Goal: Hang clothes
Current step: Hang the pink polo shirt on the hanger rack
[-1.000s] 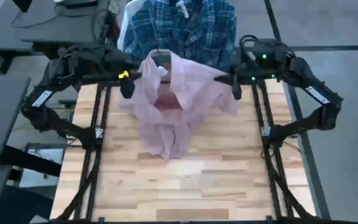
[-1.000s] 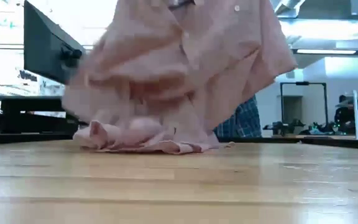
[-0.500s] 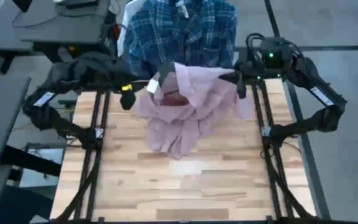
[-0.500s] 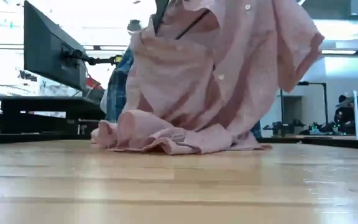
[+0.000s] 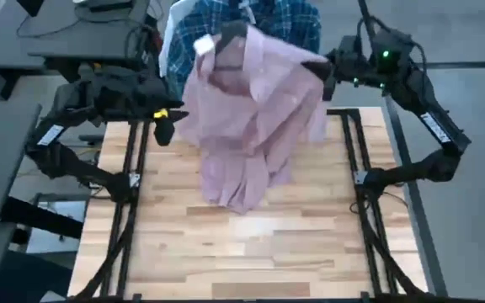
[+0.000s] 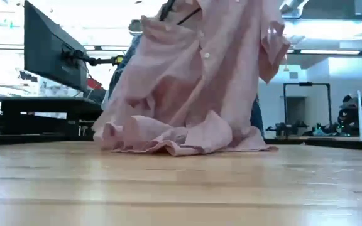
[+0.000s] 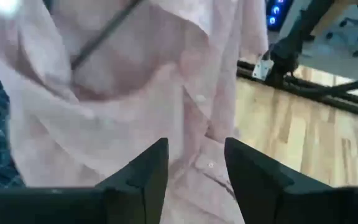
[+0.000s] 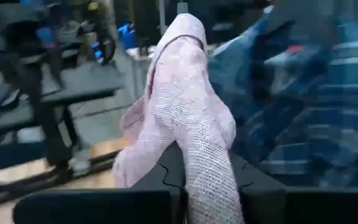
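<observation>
The dusty pink shirt (image 5: 251, 109) hangs raised over the table's far edge with a thin dark hanger (image 7: 101, 40) inside its collar. Its lower end (image 6: 168, 141) lies crumpled on the wooden table (image 5: 242, 252). My right gripper (image 5: 325, 74) is shut on the shirt's upper right side. My left gripper (image 5: 165, 128) stands open at the shirt's left edge, with pink cloth just ahead of its fingers (image 7: 235, 168); I cannot tell whether it touches. Just behind the pink shirt hangs the blue-and-white plaid shirt (image 5: 297, 17). My right gripper pinches a bunched fold of the pink shirt (image 8: 197, 149) between its two fingers, at the shirt's upper right side near the shoulder. It comes in about level from the table's right. The cloth rises out of the fingers, and the shirt's body hangs down with its lower end on the table.
Black frame rails run along both sides of the table (image 5: 133, 194) (image 5: 365, 194). A dark monitor on an arm (image 6: 49, 50) and desks (image 5: 57, 34) stand past the left side. The near half of the tabletop is bare wood.
My right gripper has swung up and toward the far edge, carrying the pink shirt's upper part toward the plaid shirt. The collar and hanger now sit beyond the far edge. The shirt has drawn out longer, with its lower end still trailing on the table.
</observation>
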`<action>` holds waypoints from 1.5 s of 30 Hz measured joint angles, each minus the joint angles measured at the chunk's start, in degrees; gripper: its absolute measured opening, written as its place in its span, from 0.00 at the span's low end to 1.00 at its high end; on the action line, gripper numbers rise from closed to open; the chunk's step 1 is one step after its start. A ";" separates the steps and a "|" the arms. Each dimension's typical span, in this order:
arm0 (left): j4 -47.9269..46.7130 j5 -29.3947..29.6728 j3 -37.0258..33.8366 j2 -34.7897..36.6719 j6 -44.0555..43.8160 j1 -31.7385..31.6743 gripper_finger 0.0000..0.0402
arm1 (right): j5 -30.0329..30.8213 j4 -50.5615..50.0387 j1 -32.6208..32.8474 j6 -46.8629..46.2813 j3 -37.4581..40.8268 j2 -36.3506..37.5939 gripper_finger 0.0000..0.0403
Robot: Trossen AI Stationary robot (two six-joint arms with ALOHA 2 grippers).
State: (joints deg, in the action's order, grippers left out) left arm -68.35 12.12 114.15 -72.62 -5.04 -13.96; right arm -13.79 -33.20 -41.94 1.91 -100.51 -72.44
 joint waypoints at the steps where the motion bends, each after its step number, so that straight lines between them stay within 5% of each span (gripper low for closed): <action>1: 0.17 0.02 0.00 0.21 0.66 -0.49 0.34 | -0.42 0.61 -1.06 0.14 0.00 -0.43 0.06; 18: -0.05 -2.43 0.00 0.42 7.83 -4.43 0.34 | -7.94 14.70 -9.49 -2.40 0.00 -4.13 0.06; 31: 0.44 -2.41 0.00 0.42 9.97 -4.43 0.34 | -9.58 14.72 -16.28 -3.13 -1.22 -4.76 0.06; 45: 0.56 -2.23 0.00 0.42 8.89 -4.41 0.34 | -11.97 16.44 -16.76 -3.01 -1.31 -10.68 0.06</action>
State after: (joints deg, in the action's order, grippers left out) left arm -67.79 9.89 114.15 -72.20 3.85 -18.37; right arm -25.76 -16.76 -58.70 -1.09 -101.82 -83.12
